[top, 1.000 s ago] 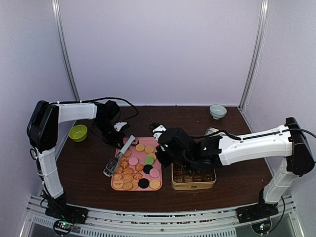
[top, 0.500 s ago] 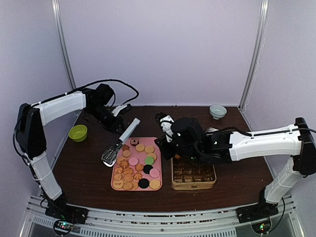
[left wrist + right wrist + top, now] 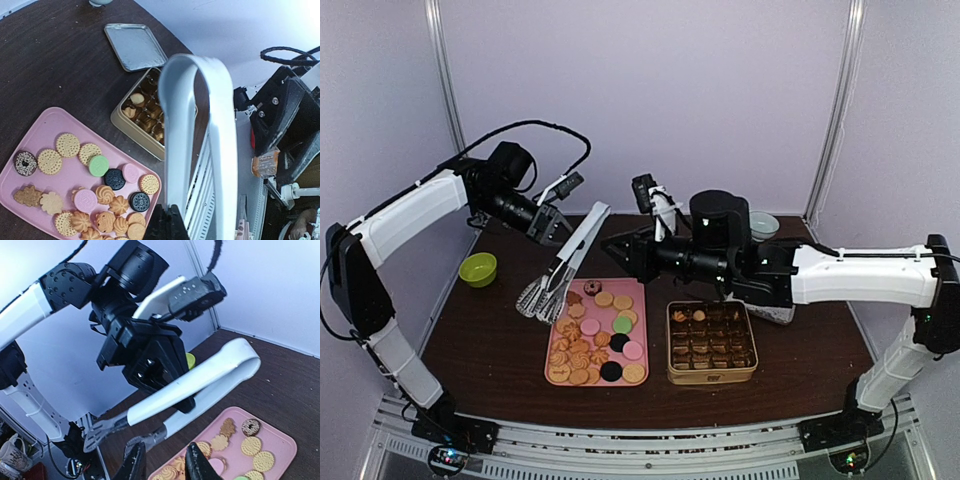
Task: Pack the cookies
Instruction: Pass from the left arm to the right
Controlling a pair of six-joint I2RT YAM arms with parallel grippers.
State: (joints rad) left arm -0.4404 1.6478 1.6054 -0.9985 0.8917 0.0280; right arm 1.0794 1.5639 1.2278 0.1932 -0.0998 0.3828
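Metal tongs (image 3: 565, 262) clamped in left claw (image 3: 548, 222) (raised near pink tray (image 3: 65, 122) of cookies (image 3: 590, 345)), right claw (image 3: 165, 462) apart, tin (image 3: 712, 375) nearby.

**No legible writing anywhere**

No word, number, brand or sign can be read in any view. The nearest thing to a label is a small orange package in the background, seen between the right gripper's black fingers at the right edge of the left wrist view. It carries faint marks that are too small and blurred to make out. The dark round cookies (image 3: 114, 178) on the pink tray (image 3: 52, 125) have a pale embossed pattern on top, but no letters can be told apart in it.
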